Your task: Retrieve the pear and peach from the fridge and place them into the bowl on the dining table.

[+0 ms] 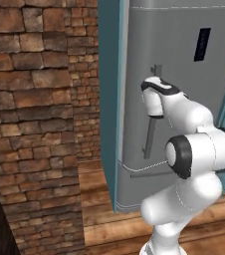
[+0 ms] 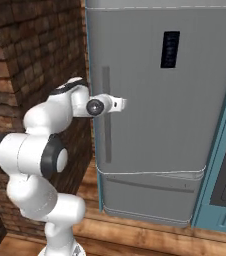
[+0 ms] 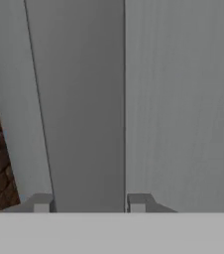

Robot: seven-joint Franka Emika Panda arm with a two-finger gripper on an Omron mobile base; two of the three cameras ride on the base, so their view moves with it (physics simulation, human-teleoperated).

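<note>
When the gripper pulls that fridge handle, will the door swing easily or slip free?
The fridge door is tall and closed, so probably heavy to start. Its handle looks smooth and rigid, so the open gripper straddling it might slip unless closed firmly.

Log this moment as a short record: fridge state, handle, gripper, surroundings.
fridge: grey, both doors closed, dark display panel on upper door
handle: long vertical bar near the door's left edge
gripper: open, fingertips on either side of the handle strip, close to the door
arm: reaching forward at handle height
surroundings: brick wall left of fridge, wooden floor
</note>
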